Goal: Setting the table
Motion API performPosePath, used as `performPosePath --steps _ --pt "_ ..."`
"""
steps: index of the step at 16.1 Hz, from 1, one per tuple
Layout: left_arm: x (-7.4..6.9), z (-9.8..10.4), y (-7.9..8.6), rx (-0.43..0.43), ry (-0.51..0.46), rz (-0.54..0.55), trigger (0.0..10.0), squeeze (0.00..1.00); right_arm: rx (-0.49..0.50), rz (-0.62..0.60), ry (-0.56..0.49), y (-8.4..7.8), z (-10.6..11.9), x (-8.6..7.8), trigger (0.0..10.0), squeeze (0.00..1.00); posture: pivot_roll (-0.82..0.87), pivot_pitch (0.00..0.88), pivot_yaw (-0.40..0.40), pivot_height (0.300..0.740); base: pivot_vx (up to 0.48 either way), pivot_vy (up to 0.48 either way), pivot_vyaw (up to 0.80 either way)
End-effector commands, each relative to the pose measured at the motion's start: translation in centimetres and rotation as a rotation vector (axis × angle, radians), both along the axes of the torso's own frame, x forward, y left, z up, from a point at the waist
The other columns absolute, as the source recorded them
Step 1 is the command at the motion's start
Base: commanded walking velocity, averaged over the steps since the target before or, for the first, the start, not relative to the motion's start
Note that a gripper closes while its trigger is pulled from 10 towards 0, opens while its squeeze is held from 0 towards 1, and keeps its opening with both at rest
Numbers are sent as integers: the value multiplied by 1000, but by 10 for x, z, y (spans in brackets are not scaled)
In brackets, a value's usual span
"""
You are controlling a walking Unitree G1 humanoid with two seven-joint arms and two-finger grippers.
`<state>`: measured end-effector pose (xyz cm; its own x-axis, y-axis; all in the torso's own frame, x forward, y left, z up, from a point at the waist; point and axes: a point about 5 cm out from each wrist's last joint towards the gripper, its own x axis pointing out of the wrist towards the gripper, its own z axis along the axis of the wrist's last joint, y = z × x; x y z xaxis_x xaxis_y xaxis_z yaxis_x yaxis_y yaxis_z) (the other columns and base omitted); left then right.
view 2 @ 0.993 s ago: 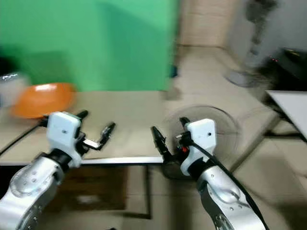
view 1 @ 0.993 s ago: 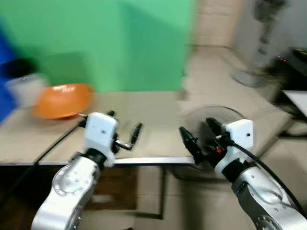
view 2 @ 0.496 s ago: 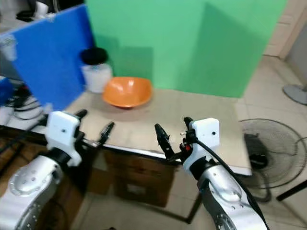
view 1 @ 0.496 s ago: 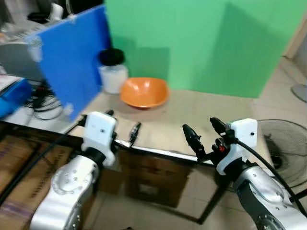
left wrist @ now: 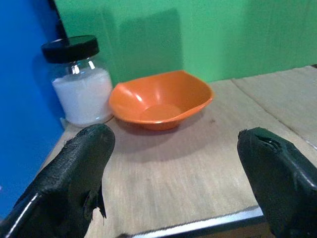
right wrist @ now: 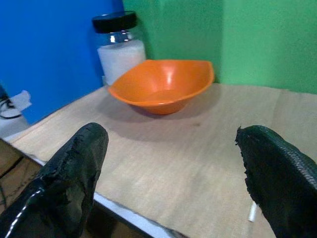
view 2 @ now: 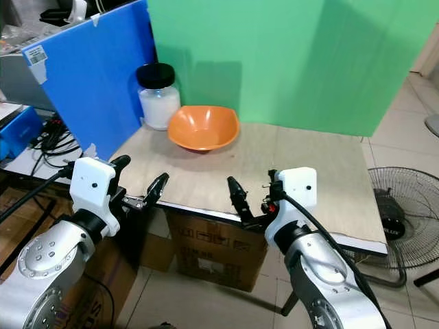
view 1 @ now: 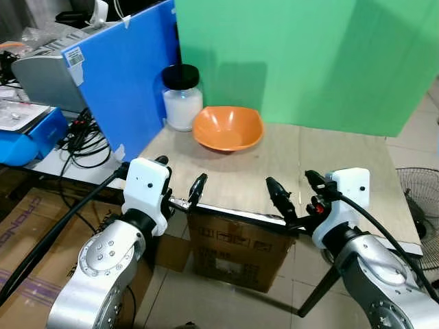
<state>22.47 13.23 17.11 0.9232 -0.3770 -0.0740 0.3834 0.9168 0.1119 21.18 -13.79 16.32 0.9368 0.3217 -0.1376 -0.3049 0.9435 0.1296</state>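
Behind the table (view 1: pixel 322 164) stands a green screen (view 1: pixel 309 55), with a blue board (view 1: pixel 130 75) at far left. Since a second ago the blurred view has steadied and swung left, so the camera turned to face the table; reaching can likely begin. On the far left of the wooden top sit an orange bowl (view 1: pixel 228 127) and a lidded jar (view 1: pixel 182 99). Left gripper (view 1: pixel 178 188) and right gripper (view 1: pixel 296 197) hover at the near edge, fingers apart, empty.

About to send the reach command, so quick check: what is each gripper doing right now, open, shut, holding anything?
Left gripper: open, holding nothing, at the table's near edge.
Right gripper: open, holding nothing, at the near edge.
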Motion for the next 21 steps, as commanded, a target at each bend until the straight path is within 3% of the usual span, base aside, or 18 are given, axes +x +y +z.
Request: performPosePath --steps 1,5,6,7,8,9,14,18,21 --pt "1 1 1 1 3 -8 10000 0 -6 -5 5 -1 1 4 10000 0 107 0 50 740 0 0 0" --pt "2 3 0 -9 1 -24 10000 0 -30 27 -20 4 4 10 10000 0 112 0 50 740 132 0 200" --pt "1 3 -1 -11 2 -30 10000 0 -33 37 -22 6 5 11 10000 588 112 0 48 740 296 0 800" --pt "1 3 -1 -12 2 -31 10000 0 -34 39 -23 6 5 12 10000 588 112 0 48 740 296 0 800" --pt "1 3 -1 -13 1 -32 10000 0 -36 39 -27 7 5 13 10000 514 113 0 46 740 304 0 600" --pt "2 3 -1 -14 1 -33 10000 0 -27 30 -25 6 5 14 10000 0 113 0 46 740 304 0 0" --pt "2 3 -2 -15 5 -48 10000 0 -7 14 -15 5 5 16 10000 0 111 0 47 740 325 0 0" --pt "1 3 -3 -16 5 -56 10000 0 -7 16 -12 6 4 17 10000 0 110 0 46 740 336 0 -617" --pt "0 2 -4 -16 6 -67 10000 0 -15 28 -2 7 4 19 10000 0 111 0 44 740 334 0 0"
